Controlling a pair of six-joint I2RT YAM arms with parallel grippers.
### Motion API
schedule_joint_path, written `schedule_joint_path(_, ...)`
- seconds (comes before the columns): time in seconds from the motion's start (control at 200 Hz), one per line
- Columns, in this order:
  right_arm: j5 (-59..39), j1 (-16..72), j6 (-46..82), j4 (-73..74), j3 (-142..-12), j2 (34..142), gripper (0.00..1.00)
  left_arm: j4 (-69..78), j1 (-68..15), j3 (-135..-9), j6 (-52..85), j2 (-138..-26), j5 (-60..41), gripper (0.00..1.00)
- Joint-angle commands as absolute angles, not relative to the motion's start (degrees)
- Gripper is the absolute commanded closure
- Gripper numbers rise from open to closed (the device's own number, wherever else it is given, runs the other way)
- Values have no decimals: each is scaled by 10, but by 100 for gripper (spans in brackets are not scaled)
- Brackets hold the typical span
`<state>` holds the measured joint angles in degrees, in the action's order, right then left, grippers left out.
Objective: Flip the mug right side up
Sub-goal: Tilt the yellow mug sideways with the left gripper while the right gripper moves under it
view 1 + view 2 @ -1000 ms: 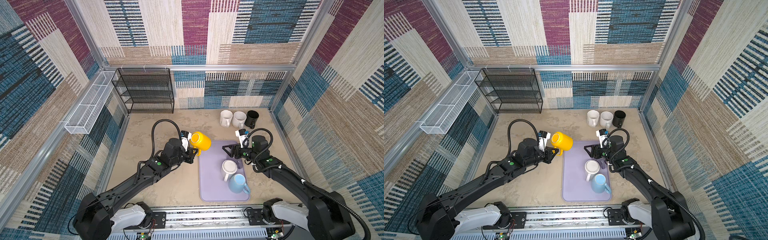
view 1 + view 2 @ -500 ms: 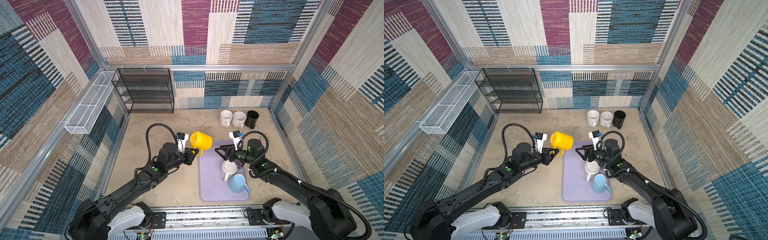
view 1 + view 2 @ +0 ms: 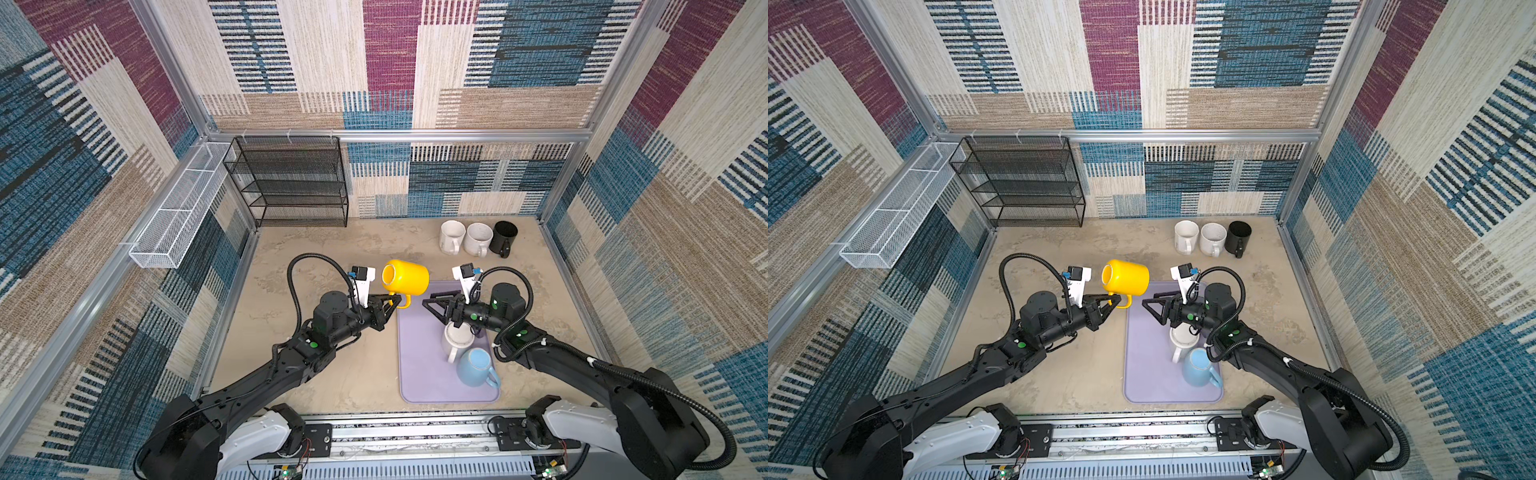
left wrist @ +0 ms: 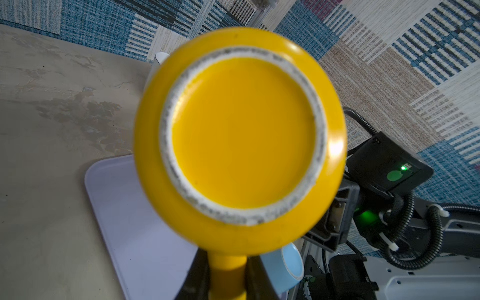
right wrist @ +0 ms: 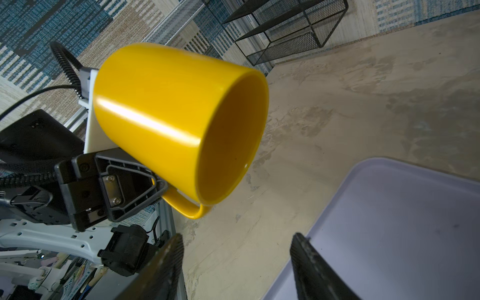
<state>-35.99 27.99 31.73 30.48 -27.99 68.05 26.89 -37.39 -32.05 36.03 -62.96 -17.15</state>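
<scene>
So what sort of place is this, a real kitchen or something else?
Probably a robot test cell, not a kitchen: patchwork woven wall panels in a silver aluminium frame enclose a beige tabletop, and two black robot arms are mounted on a metal base rail.

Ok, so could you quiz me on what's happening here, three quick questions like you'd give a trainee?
1. True or false: the left end effector is shut on the handle of the yellow mug.
2. Pick one. The yellow mug is: A) standing upright on the tray; B) held in the air on its side; C) upside down on the table.
3. Short answer: how many mugs rest on the purple tray?

Key: 1 true. 2 B. 3 three, the white mug, the blue mug and a dark purple mug mostly hidden by the right arm.
</scene>
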Motion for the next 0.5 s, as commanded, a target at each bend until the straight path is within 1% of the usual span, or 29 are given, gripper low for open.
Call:
schedule_joint_path(0.0,-366,286,338,357,-280,683,32,395,-373,-318,375,-636,-195,100)
schedule_joint_path(0.496,-360,299,362,419,-282,699,34,530,-372,-301,423,-685,-236,100)
